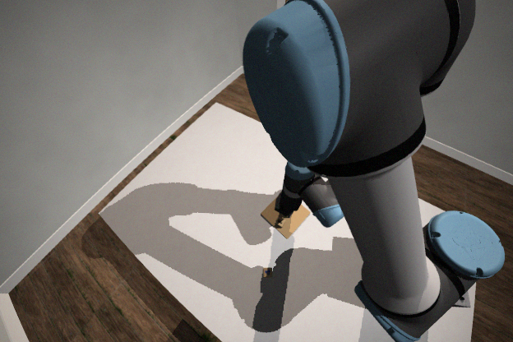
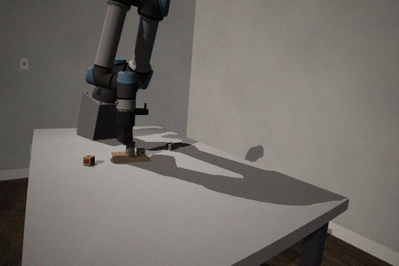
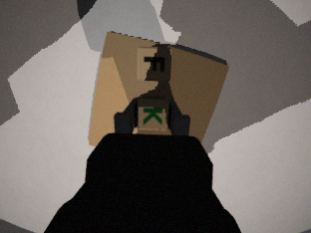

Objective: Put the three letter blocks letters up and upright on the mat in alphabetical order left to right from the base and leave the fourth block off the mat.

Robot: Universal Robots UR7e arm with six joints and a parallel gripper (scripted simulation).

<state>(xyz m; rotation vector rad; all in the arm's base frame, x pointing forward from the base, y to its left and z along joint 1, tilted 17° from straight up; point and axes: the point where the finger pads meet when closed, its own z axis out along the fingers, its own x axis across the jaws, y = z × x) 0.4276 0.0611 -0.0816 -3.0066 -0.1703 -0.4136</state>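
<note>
My gripper (image 1: 279,220) (image 2: 130,152) (image 3: 154,108) is shut on the block with a green K on top, a finger on each side. It is low over the tan mat (image 1: 296,214) (image 2: 140,159) (image 3: 201,80); whether the K block touches the mat is unclear. The block with a dark F on top (image 3: 154,64) (image 2: 140,151) sits on the mat beside the K block; both letters look sideways in the wrist view. A block with a red B on its side (image 2: 88,160) and a block with a dark blue mark (image 1: 267,272) (image 2: 169,146) lie off the mat on opposite sides.
The white table (image 1: 207,155) (image 2: 128,211) carries the robot's grey pedestal (image 2: 96,121) behind the mat. The arm hides part of the table in the top view. Arm shadows cross the table and part of the mat. Walls stand beyond the table.
</note>
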